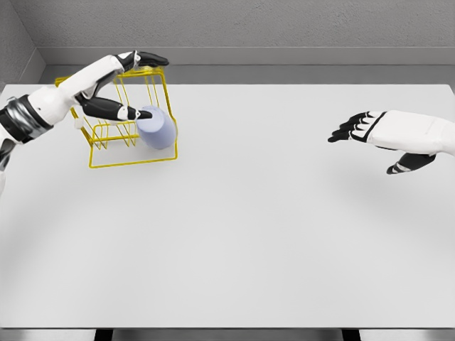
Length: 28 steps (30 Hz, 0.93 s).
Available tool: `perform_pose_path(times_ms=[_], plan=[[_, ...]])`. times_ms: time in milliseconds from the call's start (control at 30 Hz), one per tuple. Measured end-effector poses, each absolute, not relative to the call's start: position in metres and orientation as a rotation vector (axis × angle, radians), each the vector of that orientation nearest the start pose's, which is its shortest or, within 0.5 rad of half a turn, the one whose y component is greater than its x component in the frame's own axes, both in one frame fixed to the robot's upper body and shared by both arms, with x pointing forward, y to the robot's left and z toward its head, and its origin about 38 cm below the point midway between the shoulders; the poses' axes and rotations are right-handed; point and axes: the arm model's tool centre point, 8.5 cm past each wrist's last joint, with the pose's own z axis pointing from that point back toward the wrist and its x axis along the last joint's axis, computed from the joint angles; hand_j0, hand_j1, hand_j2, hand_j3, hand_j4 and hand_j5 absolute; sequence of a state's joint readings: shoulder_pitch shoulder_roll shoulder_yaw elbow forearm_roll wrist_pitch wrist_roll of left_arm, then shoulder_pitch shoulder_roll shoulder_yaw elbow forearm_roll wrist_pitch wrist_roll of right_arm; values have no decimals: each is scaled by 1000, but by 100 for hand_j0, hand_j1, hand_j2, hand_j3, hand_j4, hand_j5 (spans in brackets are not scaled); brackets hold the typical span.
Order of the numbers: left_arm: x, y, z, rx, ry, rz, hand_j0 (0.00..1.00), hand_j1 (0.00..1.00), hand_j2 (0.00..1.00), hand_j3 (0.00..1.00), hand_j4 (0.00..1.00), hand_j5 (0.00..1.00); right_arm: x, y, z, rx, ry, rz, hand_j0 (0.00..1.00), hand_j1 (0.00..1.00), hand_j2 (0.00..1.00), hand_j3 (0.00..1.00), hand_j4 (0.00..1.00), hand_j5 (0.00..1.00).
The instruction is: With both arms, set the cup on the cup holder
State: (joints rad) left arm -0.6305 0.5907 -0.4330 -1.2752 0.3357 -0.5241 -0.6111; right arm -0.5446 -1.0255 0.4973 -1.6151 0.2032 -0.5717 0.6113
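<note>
Cup (157,128): pale blue, tilted, lay within yellow wire cup holder (132,158); far-left of worktop (249,227)
Left hand (135,85): fingers spread; thumb touched cup, upper fingers over holder's top; no closed grasp
Right hand (370,131): fingers extended, empty; well apart at right

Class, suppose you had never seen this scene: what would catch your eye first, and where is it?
Probably the bright yellow wire cup holder at the table's far left, with a pale blue cup lying tilted against its front. The left hand reaches over the holder, one finger touching the cup. The right hand hovers open at the far right.
</note>
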Motion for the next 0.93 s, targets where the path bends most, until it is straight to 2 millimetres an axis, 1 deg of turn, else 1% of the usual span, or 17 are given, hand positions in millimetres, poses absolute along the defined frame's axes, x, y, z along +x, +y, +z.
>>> perform_pose_path(times_ms=[100,133,200,233,333,400,433,500,600,667,733,800,933], plan=[[468,284,252,-195,-1944,-1235,100,100,100,100,100,100,396,-344,262,-384,-1376,2081,100,100,100,100,100,100],[465,282,252,-202,-1947,-1241,100,100,100,100,100,100,396,-345,262,-384,-1376,2081,100,100,100,100,100,100],[458,276,260,-213,-1973,-1272,100,100,100,100,100,100,396,-345,262,-384,-1376,2081,100,100,100,100,100,100],[451,277,255,-220,-1965,-1285,100,100,100,100,100,100,396,-345,262,-384,-1376,2081,100,100,100,100,100,100],[438,284,264,-199,-1976,-1337,100,100,100,100,100,100,396,-345,262,-384,-1376,2081,100,100,100,100,100,100],[424,294,257,-193,-1973,-1362,100,100,100,100,100,100,396,-345,262,-384,-1376,2082,100,100,100,100,100,100],[414,303,248,-195,-1952,-1354,100,100,100,100,100,100,396,-345,262,-384,-1376,2082,100,100,100,100,100,100],[398,324,237,-170,-1913,-1353,100,100,100,100,100,100,396,-345,262,-384,-1376,2081,100,100,100,100,100,100],[385,348,234,-139,-1875,-1338,100,100,100,100,100,100,396,-345,262,-384,-1376,2081,100,100,100,100,100,100],[372,363,219,-135,-1827,-1308,100,100,100,100,100,100,396,-344,262,-384,-1376,2081,100,100,100,100,100,100],[369,375,223,-115,-1826,-1286,100,100,100,100,100,100,396,-345,262,-384,-1376,2081,100,100,100,100,100,100],[370,382,228,-97,-1832,-1274,100,100,100,100,100,100,396,-345,262,-384,-1376,2081,100,100,100,100,100,100],[371,388,231,-81,-1835,-1262,100,100,100,100,100,100,396,-345,262,-384,-1376,2081,100,100,100,100,100,100]])
